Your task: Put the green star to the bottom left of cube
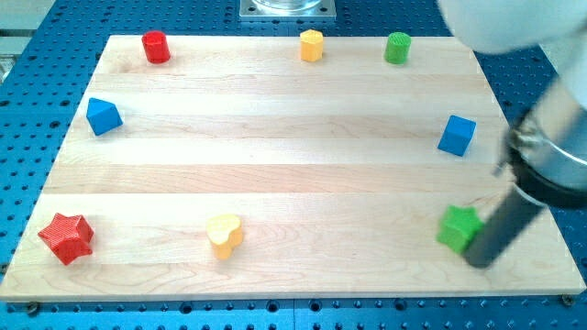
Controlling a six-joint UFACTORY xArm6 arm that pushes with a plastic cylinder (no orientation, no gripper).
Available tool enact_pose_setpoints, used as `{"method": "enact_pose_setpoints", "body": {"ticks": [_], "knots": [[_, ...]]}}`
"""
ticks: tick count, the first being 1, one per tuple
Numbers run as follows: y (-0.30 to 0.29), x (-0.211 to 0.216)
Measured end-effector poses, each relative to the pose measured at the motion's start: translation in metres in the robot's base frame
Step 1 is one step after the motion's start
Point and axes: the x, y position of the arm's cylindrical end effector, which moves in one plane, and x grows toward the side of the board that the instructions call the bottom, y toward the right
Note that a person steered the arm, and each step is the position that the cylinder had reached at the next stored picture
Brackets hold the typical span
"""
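The green star (456,227) lies near the board's bottom right. The blue cube (457,135) sits above it, near the right edge. My tip (479,261) is at the star's lower right side, touching or almost touching it. The dark rod rises up and to the right from there, out to the view's right edge.
A red cylinder (156,46), a yellow block (312,44) and a green cylinder (397,47) line the board's top edge. A second blue block (103,115) is at the left. A red star (66,238) and a yellow heart (225,235) sit along the bottom.
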Motion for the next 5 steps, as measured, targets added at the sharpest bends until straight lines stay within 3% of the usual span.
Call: {"method": "enact_pose_setpoints", "body": {"ticks": [1,2,3,4,5], "knots": [[0.002,-0.069],[0.007,-0.017],[-0.009,-0.015],[-0.008,-0.065],[-0.002,-0.076]]}}
